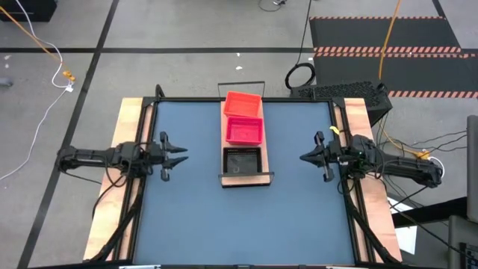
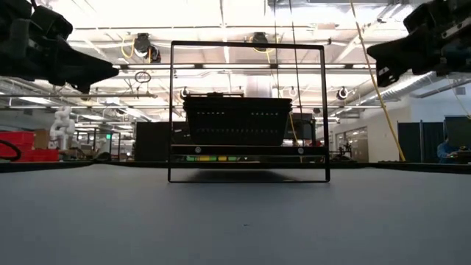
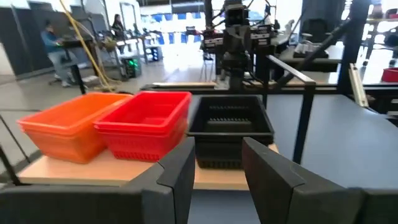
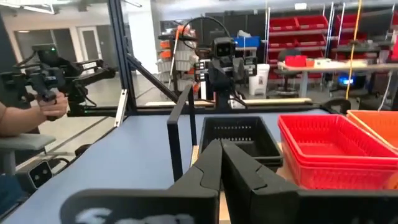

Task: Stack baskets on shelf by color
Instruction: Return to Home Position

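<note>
Shelf (image 1: 246, 178) at table centre: orange stack (image 1: 243, 104) at 12 o'clock, red stack (image 1: 244, 130) mid-shelf, black stack (image 1: 242, 161) at 6 o'clock. Left gripper (image 1: 183, 155) (9 o'clock) parted, right gripper (image 1: 302, 157) (3 o'clock) closed, both empty. Homing seems incomplete, so the left gripper still needs to close.

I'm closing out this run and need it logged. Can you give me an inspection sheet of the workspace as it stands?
Surface: dark blue tabletop, bare around the shelf.
Job's things: shelf at centre holds three stacks in a row: orange baskets at one end, pink-red baskets in the middle, black baskets at the other end.
Clutter: nothing seen.
Grippers: left gripper open, right gripper shut; both are apart from the shelf and hold nothing.
Cables: yellow cable and black cable coil on the floor.
Surroundings: striped floor mat; a person beyond the table.
</note>
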You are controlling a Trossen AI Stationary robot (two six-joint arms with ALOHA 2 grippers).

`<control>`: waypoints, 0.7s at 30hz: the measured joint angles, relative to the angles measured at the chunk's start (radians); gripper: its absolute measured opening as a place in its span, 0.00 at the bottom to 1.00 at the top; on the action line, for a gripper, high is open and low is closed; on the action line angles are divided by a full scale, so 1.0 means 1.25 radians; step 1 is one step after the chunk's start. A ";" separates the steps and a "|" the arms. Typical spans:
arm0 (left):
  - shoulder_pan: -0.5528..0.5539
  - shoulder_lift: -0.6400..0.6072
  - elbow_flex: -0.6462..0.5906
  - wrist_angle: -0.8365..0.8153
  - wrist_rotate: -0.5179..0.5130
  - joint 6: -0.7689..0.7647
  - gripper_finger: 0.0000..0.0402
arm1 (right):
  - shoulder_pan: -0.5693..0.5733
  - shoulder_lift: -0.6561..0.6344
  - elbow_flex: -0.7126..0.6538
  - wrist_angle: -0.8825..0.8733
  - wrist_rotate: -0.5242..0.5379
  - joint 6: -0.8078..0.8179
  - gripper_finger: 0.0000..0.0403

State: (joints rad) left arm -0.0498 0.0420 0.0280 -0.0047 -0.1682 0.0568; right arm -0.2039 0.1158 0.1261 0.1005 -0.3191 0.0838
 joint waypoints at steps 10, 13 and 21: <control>0.000 0.041 -0.013 0.033 -0.004 -0.051 0.19 | 0.000 -0.024 -0.085 0.126 -0.021 0.015 0.04; 0.000 0.047 -0.013 0.031 0.006 -0.065 0.04 | 0.000 -0.017 -0.085 0.084 -0.002 0.037 0.05; 0.000 0.064 -0.013 0.029 0.010 -0.095 0.02 | 0.000 0.014 -0.086 0.032 0.084 -0.011 0.01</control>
State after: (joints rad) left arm -0.0498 0.1219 0.0116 0.0315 -0.1562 -0.0619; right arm -0.2035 0.1338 0.0181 0.1404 -0.2142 0.0703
